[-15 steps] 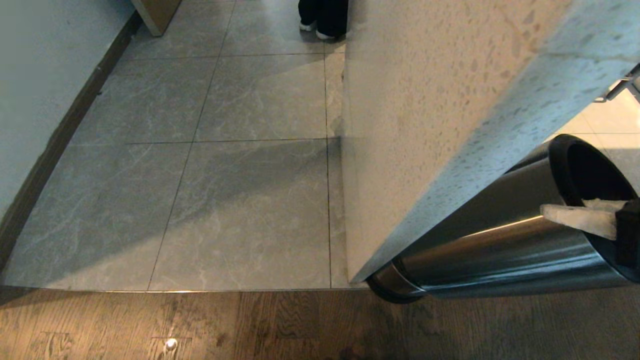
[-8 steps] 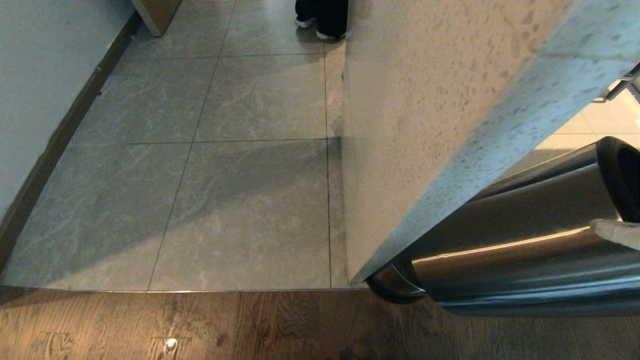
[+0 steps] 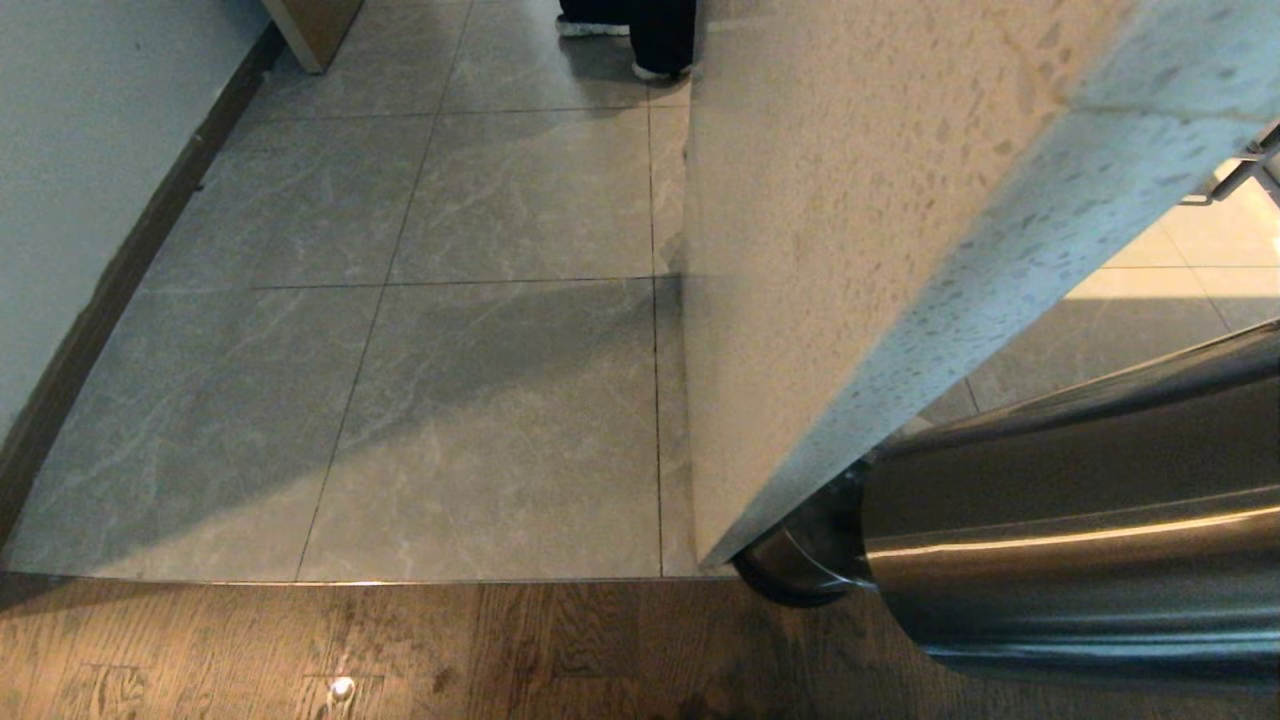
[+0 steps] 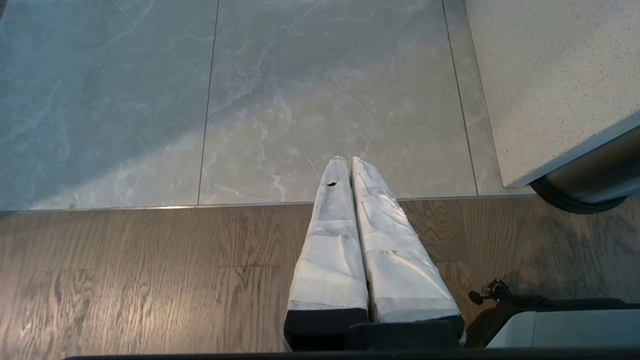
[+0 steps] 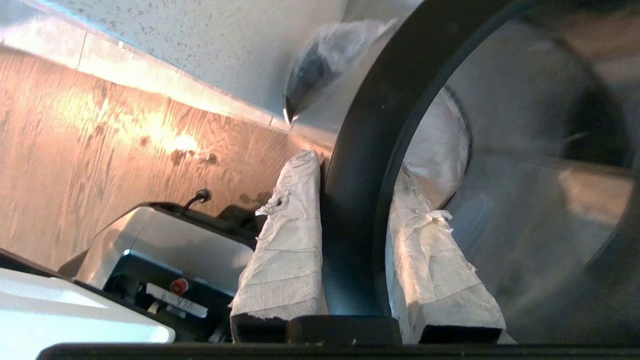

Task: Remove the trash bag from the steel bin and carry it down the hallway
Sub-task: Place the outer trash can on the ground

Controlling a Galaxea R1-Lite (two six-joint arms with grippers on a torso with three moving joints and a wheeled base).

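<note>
- The bag (image 5: 325,55) is seen in the right wrist view, beyond the bin (image 3: 1080,540), by the speckled wall (image 3: 850,200).
- The bin is tilted steeply, its black ring (image 5: 360,165) clamped between the right gripper (image 5: 350,200) fingers.
- The left gripper (image 4: 347,162) is clenched empty above the floor (image 4: 150,280).

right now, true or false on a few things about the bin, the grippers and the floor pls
1. The right gripper is clamped on the black ring of the steel bin. True.
2. The steel bin stands upright on the floor. False: it is tilted far over, its body slanting across the head view.
3. The left gripper holds the trash bag. False: its fingers are shut on nothing, above the tile floor.
4. A person's feet show at the far end of the tiles. True.
5. The floor nearest the robot is carpet. False: it is wood plank floor.
</note>
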